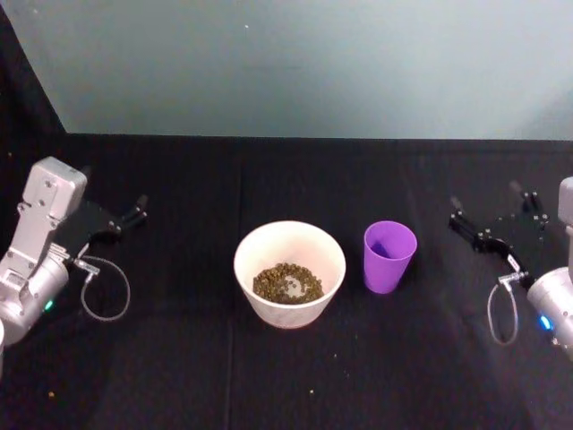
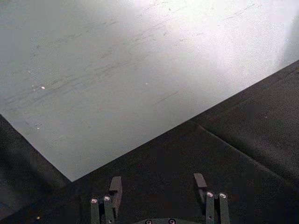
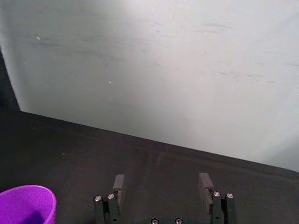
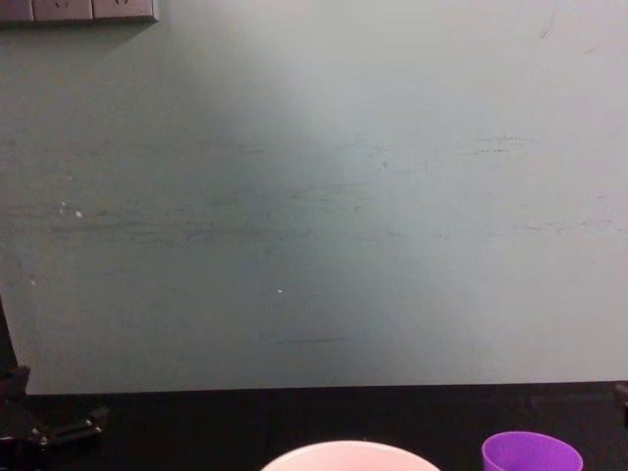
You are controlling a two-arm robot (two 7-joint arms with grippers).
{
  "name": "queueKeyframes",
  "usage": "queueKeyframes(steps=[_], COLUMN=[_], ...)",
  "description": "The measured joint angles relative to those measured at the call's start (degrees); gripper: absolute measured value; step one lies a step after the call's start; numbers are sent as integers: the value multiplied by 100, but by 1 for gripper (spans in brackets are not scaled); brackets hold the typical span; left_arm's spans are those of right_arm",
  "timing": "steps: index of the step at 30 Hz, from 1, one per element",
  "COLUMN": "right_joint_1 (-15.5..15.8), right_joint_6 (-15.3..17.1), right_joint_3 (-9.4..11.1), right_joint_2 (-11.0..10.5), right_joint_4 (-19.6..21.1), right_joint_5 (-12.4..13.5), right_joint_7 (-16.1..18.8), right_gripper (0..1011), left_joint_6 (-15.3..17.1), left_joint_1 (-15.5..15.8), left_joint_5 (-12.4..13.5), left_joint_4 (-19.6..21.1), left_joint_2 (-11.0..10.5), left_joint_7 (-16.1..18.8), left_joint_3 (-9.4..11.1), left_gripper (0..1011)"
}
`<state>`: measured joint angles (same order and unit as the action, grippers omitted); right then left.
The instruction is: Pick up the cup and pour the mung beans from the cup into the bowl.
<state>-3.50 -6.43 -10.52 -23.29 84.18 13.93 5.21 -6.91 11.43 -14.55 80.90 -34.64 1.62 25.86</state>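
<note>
purple cup [image 1: 389, 256] stands beside bowl [image 1: 289, 273]; left gripper [image 1: 136, 210] and right gripper [image 1: 488, 215] spread apart.

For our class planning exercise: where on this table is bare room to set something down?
Bare cloth lies between the left gripper and the bowl, and between the cup and the right gripper. The bowl-cup gap is tight; stray beans dot the front.

A black cloth [image 1: 179, 376] covers the desk, with faint crease lines running toward the far edge. Behind that edge rises a plain pale grey-green wall [image 4: 324, 196] — scuffed with thin horizontal marks and a few small white specks. Light falls unevenly on it — brighter toward the right, dimmer at left. A row of wall sockets [image 4: 78, 10] sits at the wall's upper left.
</note>
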Motion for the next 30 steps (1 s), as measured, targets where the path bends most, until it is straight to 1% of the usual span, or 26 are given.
queueKeyframes(steps=[3,6,30], right_joint_1=[-37,-71,-63], right_joint_6=[3,-13,-15], right_joint_3=[15,16,4], right_joint_2=[57,82,60], right_joint_4=[-115,-176,-146], right_joint_5=[-39,-40,-30], right_joint_7=[1,85,83], right_gripper=[1002,1002,1002], left_joint_6=[0,0,0], left_joint_1=[0,0,0], left_joint_5=[0,0,0], left_joint_4=[0,0,0], left_joint_2=[0,0,0], left_joint_7=[0,0,0], left_joint_3=[0,0,0], left_gripper=[1000,1000,1000])
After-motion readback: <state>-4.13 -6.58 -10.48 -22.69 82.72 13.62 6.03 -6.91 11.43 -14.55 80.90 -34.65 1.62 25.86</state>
